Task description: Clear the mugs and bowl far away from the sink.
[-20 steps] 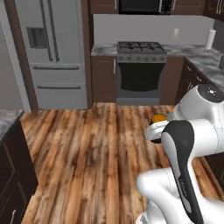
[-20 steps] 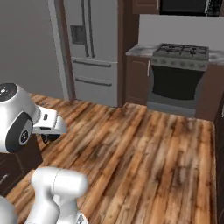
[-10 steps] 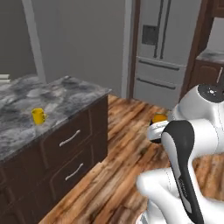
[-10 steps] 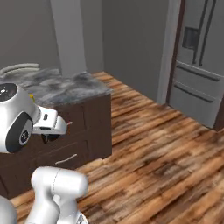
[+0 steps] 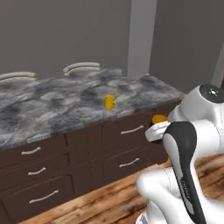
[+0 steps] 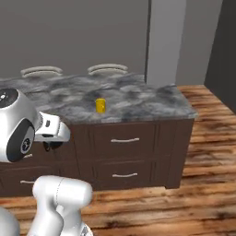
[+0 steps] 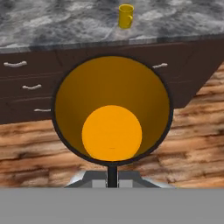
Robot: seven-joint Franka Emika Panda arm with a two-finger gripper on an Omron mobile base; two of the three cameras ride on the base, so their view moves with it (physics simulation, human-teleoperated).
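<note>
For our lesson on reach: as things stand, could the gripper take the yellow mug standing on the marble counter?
Probably not yet. The gripper is shut on an orange mug, so it has no free grip, though the yellow mug stands near the front edge of the counter, beyond the drawer fronts.

Two base cameras look forward and down from behind the arm, left and right, sharing the grey marble counter and dark drawers. The hand camera faces that counter, straight into a close orange mug.
</note>
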